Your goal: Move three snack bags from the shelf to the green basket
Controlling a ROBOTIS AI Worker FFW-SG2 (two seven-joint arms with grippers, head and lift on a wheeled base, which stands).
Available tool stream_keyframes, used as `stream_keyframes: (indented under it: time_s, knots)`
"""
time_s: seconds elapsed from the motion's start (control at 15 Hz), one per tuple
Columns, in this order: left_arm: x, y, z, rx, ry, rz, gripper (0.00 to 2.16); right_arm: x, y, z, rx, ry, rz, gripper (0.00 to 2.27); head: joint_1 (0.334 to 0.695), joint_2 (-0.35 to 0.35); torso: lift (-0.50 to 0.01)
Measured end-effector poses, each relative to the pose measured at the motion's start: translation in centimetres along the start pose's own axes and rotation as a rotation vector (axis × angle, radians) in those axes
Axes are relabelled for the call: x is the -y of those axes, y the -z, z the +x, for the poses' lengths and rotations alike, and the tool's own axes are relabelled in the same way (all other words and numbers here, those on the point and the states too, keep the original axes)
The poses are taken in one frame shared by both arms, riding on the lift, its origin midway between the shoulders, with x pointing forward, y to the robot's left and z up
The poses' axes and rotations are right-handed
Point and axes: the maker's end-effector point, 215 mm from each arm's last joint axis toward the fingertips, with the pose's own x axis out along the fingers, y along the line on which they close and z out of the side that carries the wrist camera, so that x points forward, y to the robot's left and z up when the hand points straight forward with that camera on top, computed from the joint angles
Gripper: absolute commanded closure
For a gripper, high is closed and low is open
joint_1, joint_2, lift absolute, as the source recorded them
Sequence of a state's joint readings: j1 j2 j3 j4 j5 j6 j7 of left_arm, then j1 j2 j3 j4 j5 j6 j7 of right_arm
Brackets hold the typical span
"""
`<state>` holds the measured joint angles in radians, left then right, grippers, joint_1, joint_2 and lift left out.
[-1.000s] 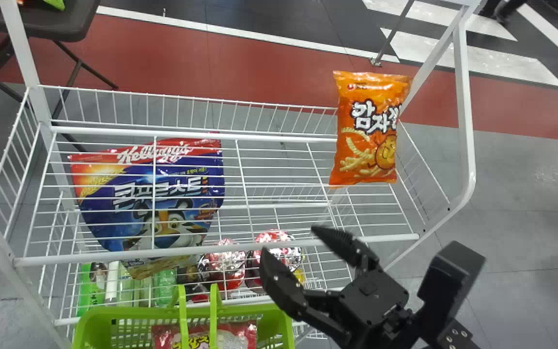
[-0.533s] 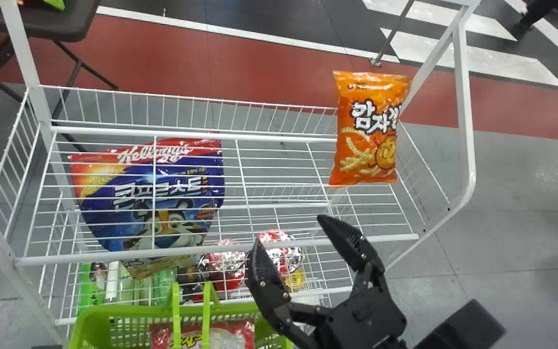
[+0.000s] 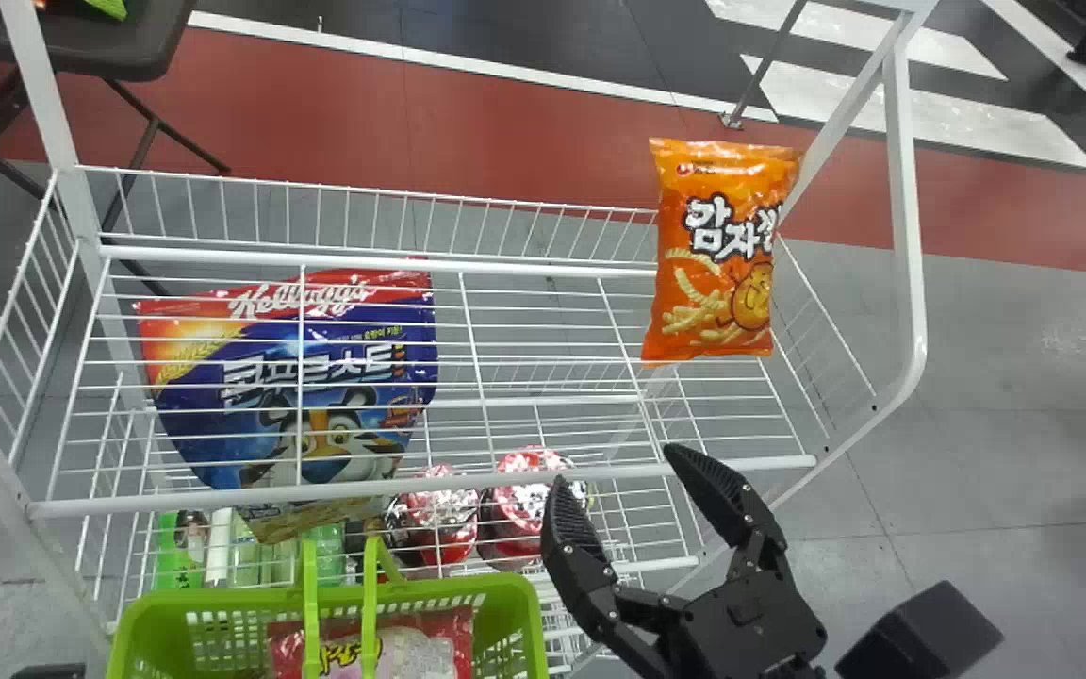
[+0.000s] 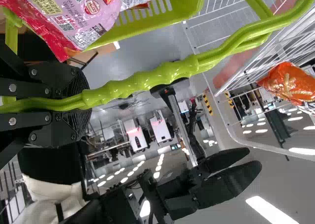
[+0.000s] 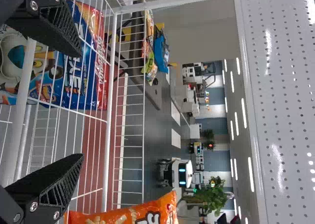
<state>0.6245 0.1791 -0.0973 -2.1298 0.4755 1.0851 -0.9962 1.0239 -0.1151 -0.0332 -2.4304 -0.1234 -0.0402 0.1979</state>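
Note:
My right gripper (image 3: 614,469) stands open over the shelf's front right edge, nearer than the orange snack bag (image 3: 722,250) at the back right. In the right wrist view, the right gripper (image 5: 78,106) has nothing between its fingers; the orange bag (image 5: 142,215) lies off to one side. A blue and red cereal bag (image 3: 288,377) lies on the shelf's left. The green basket (image 3: 222,596) holds a red and pink bag (image 3: 420,649). A dark edge of my left gripper (image 3: 48,671) shows bottom left; at the wrist, the left gripper (image 4: 83,103) is shut on the basket handle (image 4: 162,79).
White posts frame the wire shelf, whose front rail (image 3: 430,490) runs between the right gripper and the bags. Red-topped cups (image 3: 435,514) and green bottles stand on the tier below. A dark chair (image 3: 119,47) is behind at the left.
The basket, with the bag inside, has shifted left and slightly toward the shelf. My right gripper has turned, its fingers have spread a little wider, and it has moved right. The shelf's bags have stayed put.

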Motion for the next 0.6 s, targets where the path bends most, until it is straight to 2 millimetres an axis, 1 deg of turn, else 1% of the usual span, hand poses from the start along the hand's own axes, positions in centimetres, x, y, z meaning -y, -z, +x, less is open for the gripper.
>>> stream_keyframes:
  time_s: [0.6]
  knots:
    - [0.34, -0.3, 0.05, 0.01, 0.001, 0.008, 1.55, 0.79, -0.1, 0.18, 0.01, 0.011, 0.018, 0.09, 0.695, -0.35, -0.048]
